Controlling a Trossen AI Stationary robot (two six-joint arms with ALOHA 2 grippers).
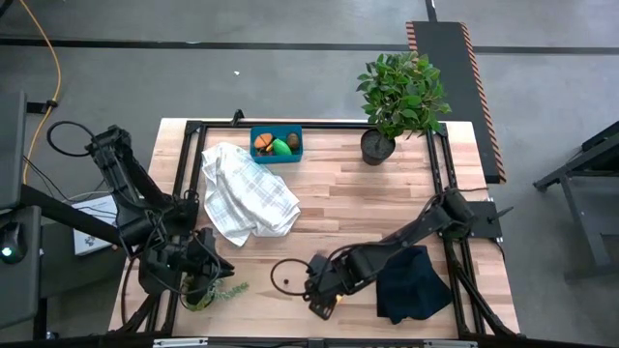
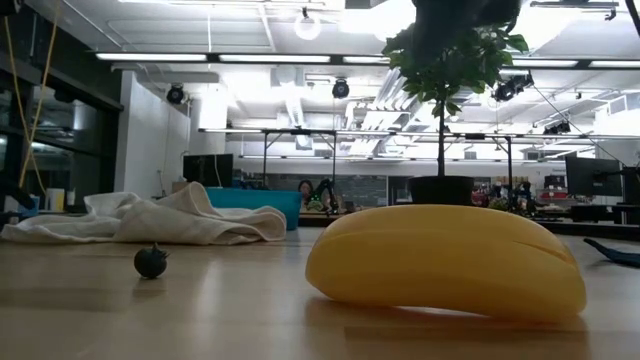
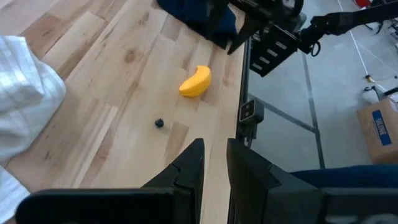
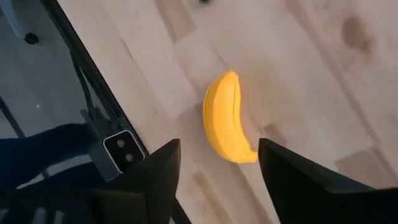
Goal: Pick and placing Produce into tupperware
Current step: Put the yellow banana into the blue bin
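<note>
Two arms at a wooden table (image 1: 368,193). The right gripper (image 4: 217,165) hangs over the banana (image 4: 227,118), near the table's front edge; its fingers (image 4: 155,171) stand wide apart, and the banana lies flat on the wood just ahead of the gap between them, touching neither. In the high view the same gripper (image 1: 321,300) covers most of the banana, only a sliver of yellow showing at the fingertips. In the low view the banana (image 2: 445,262) rests on its side, its curved back upward, close to the camera.

A small dark berry (image 3: 160,122) lies on the wood well apart from the right fingers, between the banana (image 3: 196,82) and the left arm; it appears also in the low view (image 2: 151,261).

The left gripper (image 3: 214,165) waits over the table's front left corner, its fingers (image 3: 186,168) nearly together with a narrow slit between them, holding nothing.

The tupperware (image 1: 277,144), a teal box, stands at the far edge of the table, well away from both grippers, with an orange piece and a green piece (image 1: 281,147) inside. A white checked cloth (image 1: 247,193) lies just in front of it. A potted bush (image 1: 401,97) stands at the far right; a black cloth (image 1: 414,282) lies beside the right arm.
</note>
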